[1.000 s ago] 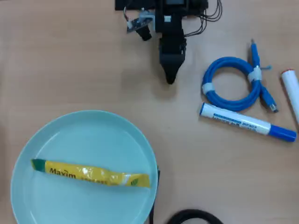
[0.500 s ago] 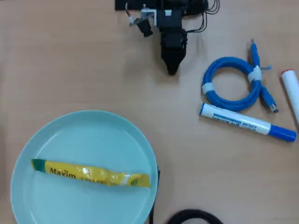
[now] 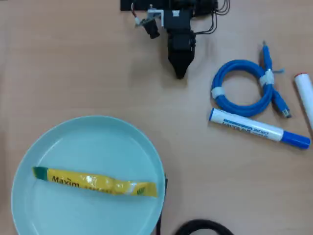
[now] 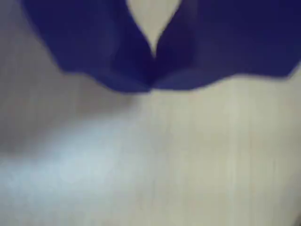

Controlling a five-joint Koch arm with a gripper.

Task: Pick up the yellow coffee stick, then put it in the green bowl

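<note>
The yellow coffee stick (image 3: 95,182) lies flat inside the green bowl (image 3: 88,132) at the lower left of the overhead view, its green end to the left and "Maxim" facing up. My gripper (image 3: 180,72) is at the top centre, far from the bowl, pointing down the table. In the blurred wrist view the two dark jaws meet at their tips (image 4: 151,84) over bare wood, with nothing between them. The bowl and stick are out of the wrist view.
A coiled blue cable (image 3: 247,88) and a white marker with a blue cap (image 3: 259,129) lie at the right. Another white cylinder (image 3: 305,95) is at the right edge. A black cable (image 3: 203,226) curves at the bottom.
</note>
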